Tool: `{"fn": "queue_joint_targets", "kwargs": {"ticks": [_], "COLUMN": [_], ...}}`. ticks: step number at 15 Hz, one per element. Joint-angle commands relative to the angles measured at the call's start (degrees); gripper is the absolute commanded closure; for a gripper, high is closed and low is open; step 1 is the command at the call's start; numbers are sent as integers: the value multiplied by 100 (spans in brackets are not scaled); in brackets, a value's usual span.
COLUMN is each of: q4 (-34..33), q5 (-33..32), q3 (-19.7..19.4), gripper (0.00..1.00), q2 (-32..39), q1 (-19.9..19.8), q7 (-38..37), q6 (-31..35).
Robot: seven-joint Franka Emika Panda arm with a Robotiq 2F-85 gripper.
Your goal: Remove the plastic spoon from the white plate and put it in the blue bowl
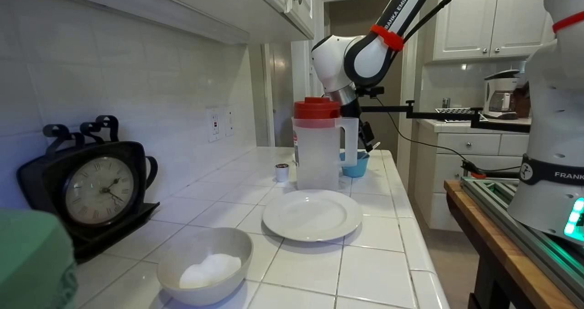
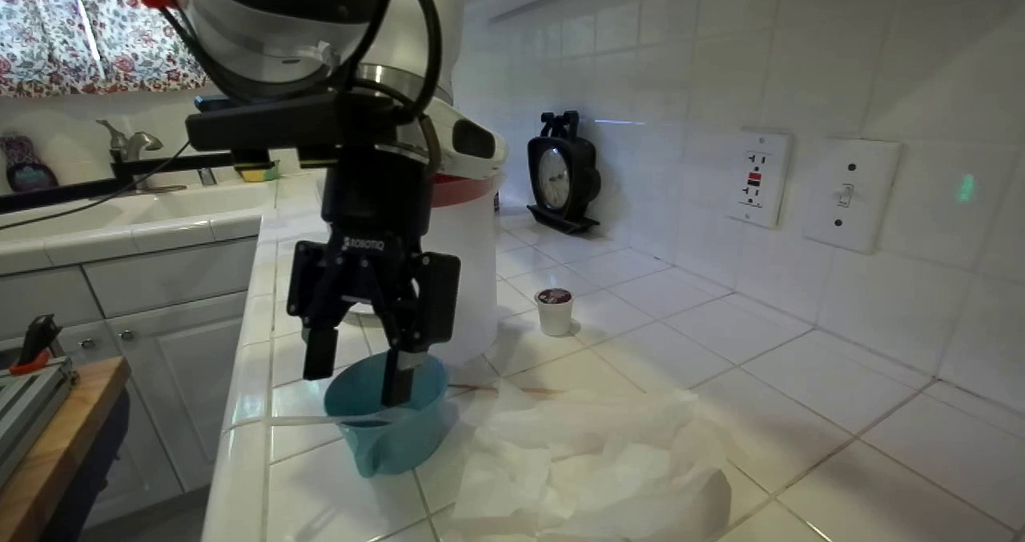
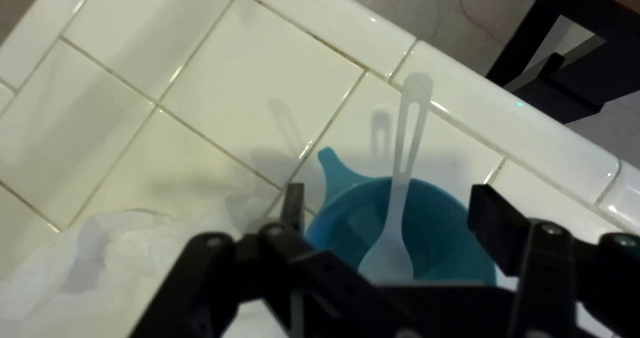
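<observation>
Plastic spoon [image 3: 398, 198] sits in the blue bowl [image 3: 445, 238], scoop end inside, slotted handle crossing the rim and reaching out over the tiled counter [image 1: 305, 268] toward its edge; handle's shadow falls on the tile alongside. Gripper [image 3: 389, 213] hangs directly above the bowl, fingers [image 2: 399, 378] set wide apart. In the wrist view the spoon shows between them with a gap on either side, held by neither. One fingertip appears over the bowl's mouth in an exterior view; cannot tell whether it dips below the rim. Bowl stands upright, a short tab jutting from its side. White plate [image 1: 312, 215] lies flat farther along the same counter, well apart from spoon and bowl. Red-lidded pitcher [image 1: 318, 156] stands upright between plate and bowl, seen in both exterior views. Near it, wall side, a small white cup [image 2: 554, 316] with a dark top, upright. Crumpled whitish sheet [image 2: 592, 462] spreads over the tiles near the blue bowl; material hard to tell. Grey-white bowl [image 1: 196, 247] with white contents sits near the plate, on the side away from the pitcher. Black-cased clock [image 1: 100, 190] stands by the tiled wall [image 1: 173, 94].
</observation>
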State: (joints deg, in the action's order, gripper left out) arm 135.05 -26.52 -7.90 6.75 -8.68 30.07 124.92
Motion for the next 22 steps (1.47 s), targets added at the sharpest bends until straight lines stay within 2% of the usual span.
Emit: {"fn": "queue_joint_targets", "kwargs": {"ticks": [1, 7, 10, 15, 16, 19, 22], "q4": [167, 926, 1441, 2000, 1705, 1912, 1929], "q5": [77, 397, 893, 1485, 1280, 1344, 1350], "q3": [26, -31, -94, -68, -88, -88, -89], "gripper": [0, 0, 0, 0, 0, 0, 0], "q2": [-352, -1288, -1939, -3035, -2543, -2963, -2970], "q1": [9, 4, 30, 16, 73, 64, 62], "q7": [-63, -195, -360, -1191, -824, -1096, -1128], "q6": [-89, 145, 398, -110, -67, -168, -167]}}
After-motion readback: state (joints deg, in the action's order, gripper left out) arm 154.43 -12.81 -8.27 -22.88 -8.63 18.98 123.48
